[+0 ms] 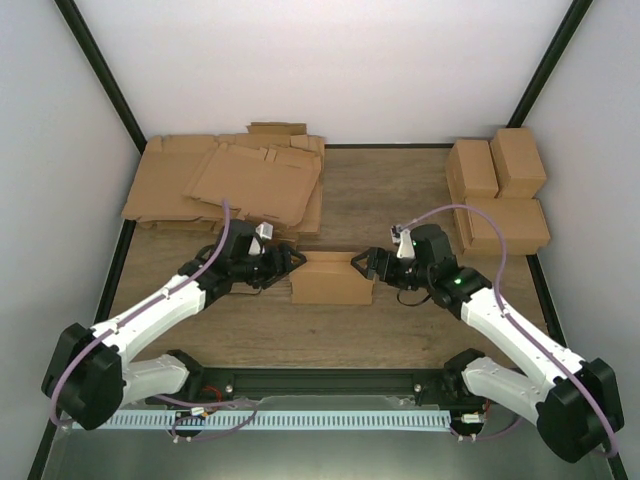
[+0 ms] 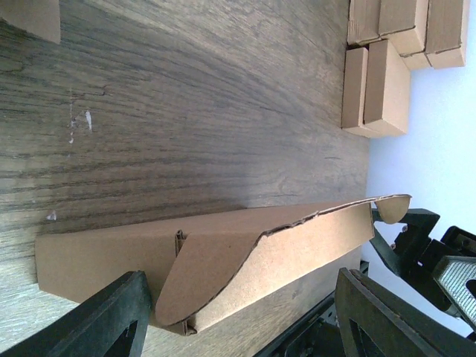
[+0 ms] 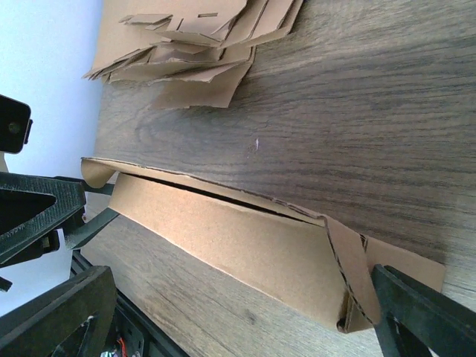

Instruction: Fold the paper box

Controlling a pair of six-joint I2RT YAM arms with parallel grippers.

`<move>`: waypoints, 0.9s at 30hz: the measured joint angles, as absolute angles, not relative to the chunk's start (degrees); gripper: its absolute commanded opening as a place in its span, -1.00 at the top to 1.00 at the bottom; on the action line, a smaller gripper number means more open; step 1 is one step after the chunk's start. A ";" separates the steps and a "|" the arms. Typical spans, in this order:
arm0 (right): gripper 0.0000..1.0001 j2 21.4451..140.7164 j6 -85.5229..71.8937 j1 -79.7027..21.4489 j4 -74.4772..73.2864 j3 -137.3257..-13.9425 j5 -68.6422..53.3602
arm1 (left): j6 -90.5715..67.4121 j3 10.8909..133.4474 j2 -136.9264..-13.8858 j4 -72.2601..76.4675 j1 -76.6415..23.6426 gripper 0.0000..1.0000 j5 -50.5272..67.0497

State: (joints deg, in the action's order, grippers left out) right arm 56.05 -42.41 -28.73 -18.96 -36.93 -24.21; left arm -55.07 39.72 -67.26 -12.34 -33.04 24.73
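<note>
At the far left of your dark wood-grain table lies a loose pile of wide flat brown cardboard sheets with notched edges, fanned over one another against the back edge.

Moving right, your left gripper reaches in low towards the middle of the table. Its jaws stand partly open. In the left wrist view the two black fingers sit either side of the near end of the box and are not pressed in on it.

Between the two grippers, at the centre of the table, lies the small oblong brown cardboard paper box, its long side running left to right. It is partly formed. A curved end flap is bent inward at the left end, and the long top panel lies slightly raised, with a thin dark gap showing under its edge in the right wrist view.

Your right gripper meets the box's right end. Its jaws are spread wide, with the black fingers flanking that end without clamping it.

At the far right, near the back corner, a cluster of closed brown cardboard boxes is stacked close together.
</note>
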 measured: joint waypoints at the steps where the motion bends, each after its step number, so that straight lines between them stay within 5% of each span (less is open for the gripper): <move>1: -0.91 56.21 -42.30 -28.73 -18.96 -36.99 -24.12 | -55.05 39.75 -67.37 -12.25 -32.97 -0.41 24.77; 27: -0.94 57.32 -41.17 -29.04 -21.58 -37.36 -24.51 | -53.67 40.64 -67.81 -15.51 -32.58 -0.48 27.49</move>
